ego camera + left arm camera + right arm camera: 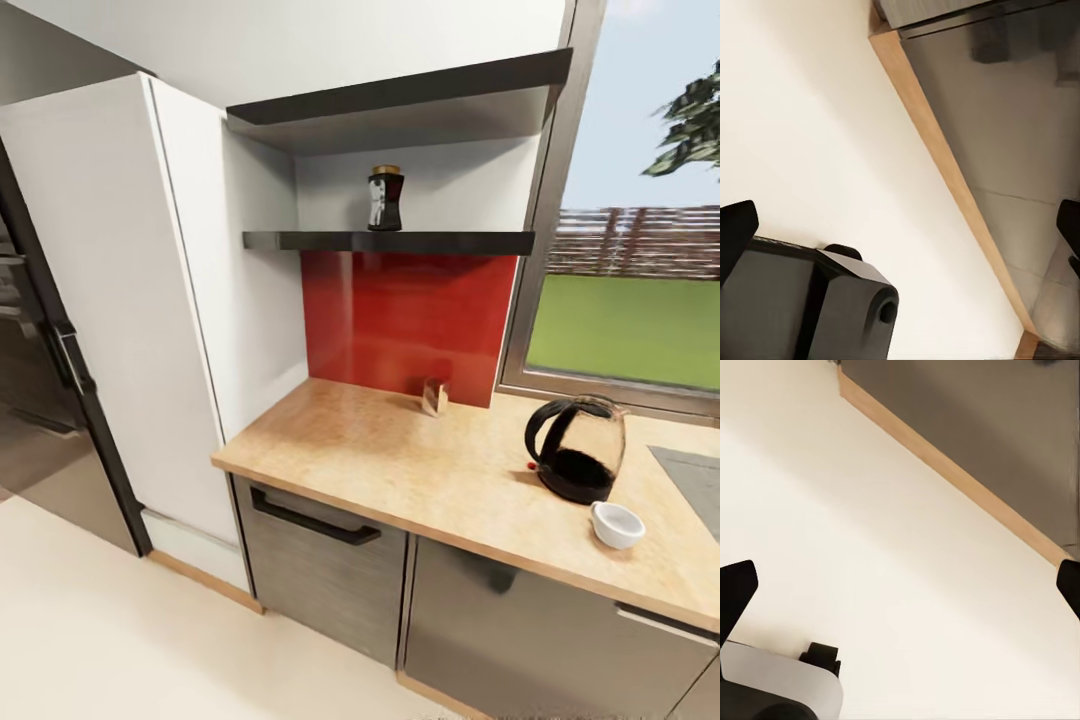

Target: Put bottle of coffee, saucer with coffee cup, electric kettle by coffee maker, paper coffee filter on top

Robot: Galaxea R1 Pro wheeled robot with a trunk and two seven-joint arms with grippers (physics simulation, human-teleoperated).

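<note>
Bottle of coffee [385,199] upright on the shelf [400,241]. Electric kettle [577,449] and coffee cup [617,524] on the bench [400,450], near each other. Left end effector [900,225] and right end effector [900,585] spread wide, empty, over the floor [870,547].

The bottle of coffee [385,199], a small dark jar with a yellow lid and white label, stands upright on the lower dark shelf [450,241], nearer that shelf's left end than its right. On the pale wood-look bench [420,470] below, the electric kettle [579,449], dark and glassy with a loop handle facing left, stands upright toward the right, and a small white cup [617,524] sits just in front of it, near the bench's front edge. A small brownish thing [435,397], too indistinct to name, stands at the bench's back edge against the red panel.
</note>
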